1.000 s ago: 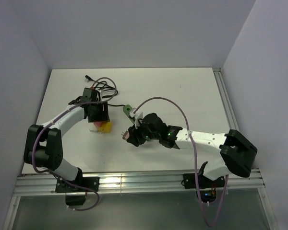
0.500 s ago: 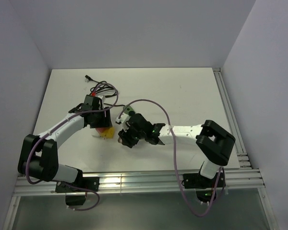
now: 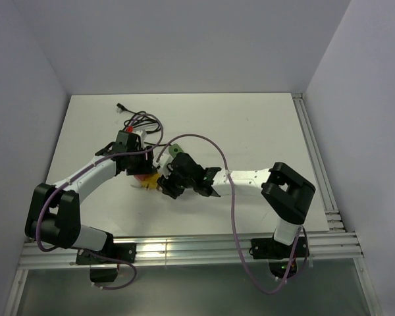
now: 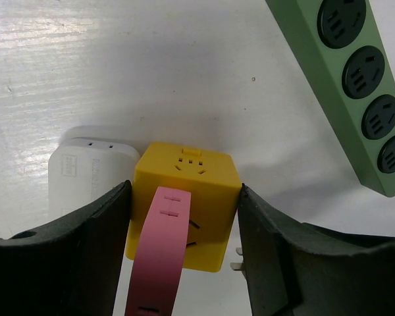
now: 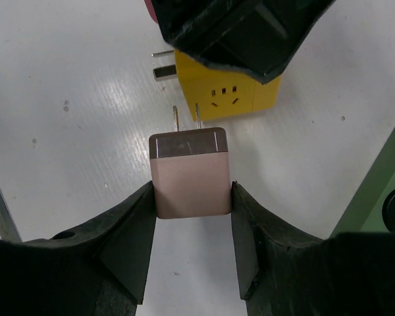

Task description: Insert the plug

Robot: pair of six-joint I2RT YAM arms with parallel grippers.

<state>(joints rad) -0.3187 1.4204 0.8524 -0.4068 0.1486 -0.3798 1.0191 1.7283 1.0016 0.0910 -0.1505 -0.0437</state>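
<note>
Clasping a boxy tan plug [image 5: 189,174], right gripper [image 5: 191,197] faces the yellow cube [image 4: 189,164] (left gripper [image 4: 182,214] clamps it)

Item: tan plug [image 5: 189,172] clamped in right gripper [image 5: 191,197]; prongs toward yellow socket cube [image 5: 227,91]; green power strip [image 5: 380,191] at right edge.

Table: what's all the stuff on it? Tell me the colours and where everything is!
table: one, white, under everything
cube socket: one, yellow, near the left-middle of the table
socket block: one, pink, joined to the cube socket
adapter: one, white, right beside the cube socket
power strip: one, green, just past the cube socket
plug: one, pinkish brown, two prongs pointing at the cube socket
cables: one tangle, black, far left of the table
left gripper: black, squeezing the cube socket
right gripper: black, holding the plug
</note>
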